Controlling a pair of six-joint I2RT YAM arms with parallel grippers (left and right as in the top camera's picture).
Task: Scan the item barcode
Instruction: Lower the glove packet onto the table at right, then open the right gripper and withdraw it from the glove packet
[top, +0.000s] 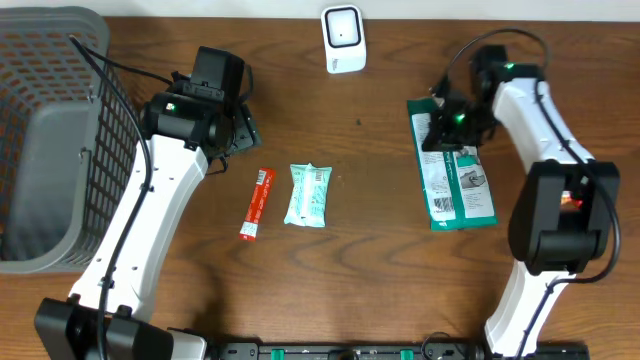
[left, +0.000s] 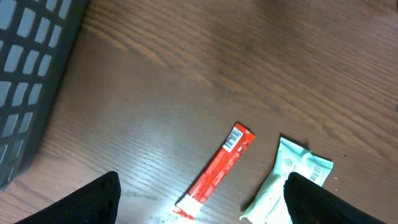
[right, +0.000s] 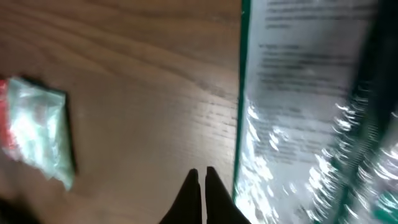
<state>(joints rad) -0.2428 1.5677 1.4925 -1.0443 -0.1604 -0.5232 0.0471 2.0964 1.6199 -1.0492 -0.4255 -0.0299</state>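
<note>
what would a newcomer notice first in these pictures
The large green and white packet on the right stands out, with the right gripper shut just beside its edge. In the middle, a red stick packet and a pale mint packet lie side by side, not touching. A grey basket fills the far left, and a white scanner stands at the top centre.
</note>
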